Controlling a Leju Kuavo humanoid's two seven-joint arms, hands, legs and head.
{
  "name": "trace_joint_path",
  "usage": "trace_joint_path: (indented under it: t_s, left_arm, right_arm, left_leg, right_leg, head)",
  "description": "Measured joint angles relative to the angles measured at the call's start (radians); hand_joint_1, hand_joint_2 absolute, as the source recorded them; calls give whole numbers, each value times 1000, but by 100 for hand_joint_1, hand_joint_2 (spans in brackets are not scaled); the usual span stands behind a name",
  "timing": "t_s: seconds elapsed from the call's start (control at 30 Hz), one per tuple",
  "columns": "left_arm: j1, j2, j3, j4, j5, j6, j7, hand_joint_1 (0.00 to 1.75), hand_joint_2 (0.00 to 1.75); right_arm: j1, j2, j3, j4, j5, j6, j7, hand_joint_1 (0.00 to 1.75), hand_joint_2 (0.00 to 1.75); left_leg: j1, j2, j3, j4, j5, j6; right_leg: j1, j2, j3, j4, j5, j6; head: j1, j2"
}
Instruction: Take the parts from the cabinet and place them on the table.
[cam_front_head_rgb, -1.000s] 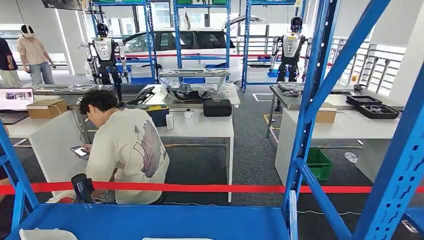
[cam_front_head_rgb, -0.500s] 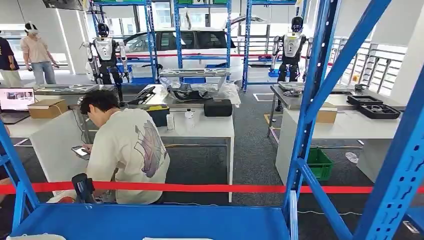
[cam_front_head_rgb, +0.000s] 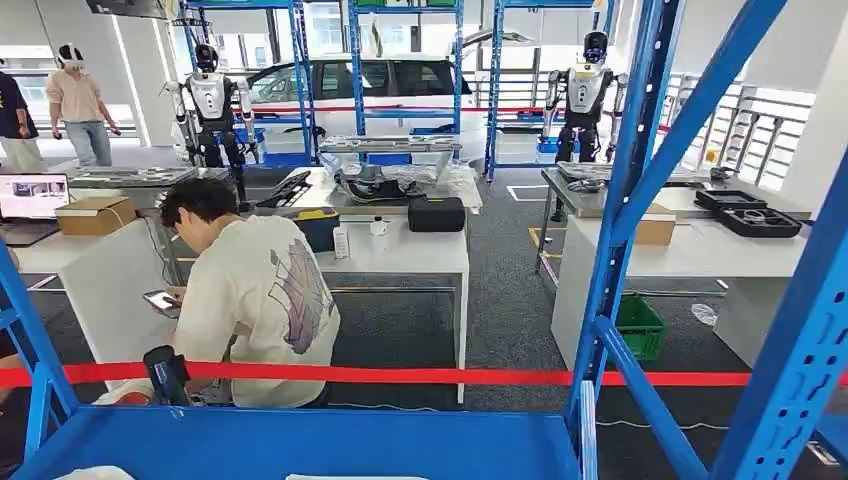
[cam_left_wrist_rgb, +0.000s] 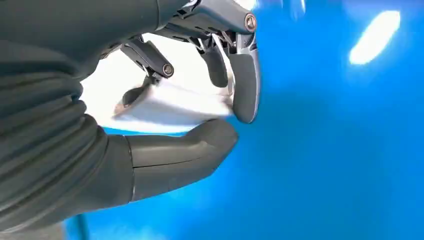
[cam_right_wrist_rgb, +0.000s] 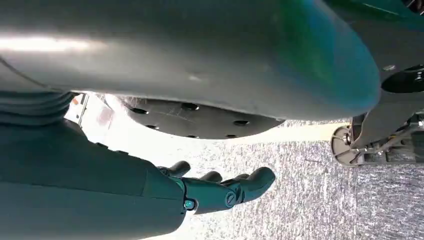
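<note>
Left hand (cam_left_wrist_rgb: 200, 100) pinches a white part (cam_left_wrist_rgb: 175, 102) lying flat along the blue shelf (cam_front_head_rgb: 300, 445). Right hand (cam_right_wrist_rgb: 220, 190) hangs empty, fingers loosely apart. A seated person (cam_front_head_rgb: 255, 300) is beyond.

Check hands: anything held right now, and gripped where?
Left hand holds a white part over the blue shelf, thumb along one side and fingers over its opposite edge. Right hand hangs above the floor, fingers loosely extended, holding nothing.

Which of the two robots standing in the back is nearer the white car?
The left humanoid robot, directly beside the white car; the right humanoid robot stands past the shelving.
</note>
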Motion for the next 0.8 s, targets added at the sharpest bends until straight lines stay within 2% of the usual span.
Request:
trace_joint_path:
  t_s: [0.1,0.27,0.4,0.53,0.8]
  left_arm:
    - [-4,-13,8,-15,-55,125,10,175,175]
    - [-22,-11,66,-117,-92,173,62,175,175]
    - [-68,39,161,-222,-74,133,70,175,175]
    - [-160,77,227,-233,-57,98,45,175,175]
    - [-184,79,244,-228,-66,103,31,175,175]
  right_arm:
    - [1,0,-3,0,-6,0,-3,0,0]
    - [2,0,-4,0,-11,0,-5,0,0]
    - [4,0,-4,0,-20,0,-8,0,0]
    - [7,0,-6,0,-30,0,-11,0,0]
    - [8,1,-7,0,-34,0,-15,0,0]
  left_leg:
    - [0,0,0,0,0,0]
    - [0,0,-3,0,0,0]
    - [1,0,-7,0,0,-1]
    - [1,-1,-7,0,0,-1]
    - [1,-1,-3,0,1,-2]
  right_leg:
    - [0,0,0,0,0,0]
    - [0,1,0,0,0,0]
    - [1,2,-1,0,0,-1]
    - [3,0,-2,0,0,-1]
    - [3,0,-3,0,0,-1]
  head:
    - [0,0]
    - [0,0]
    - [0,0]
    - [0,0]
    - [0,0]
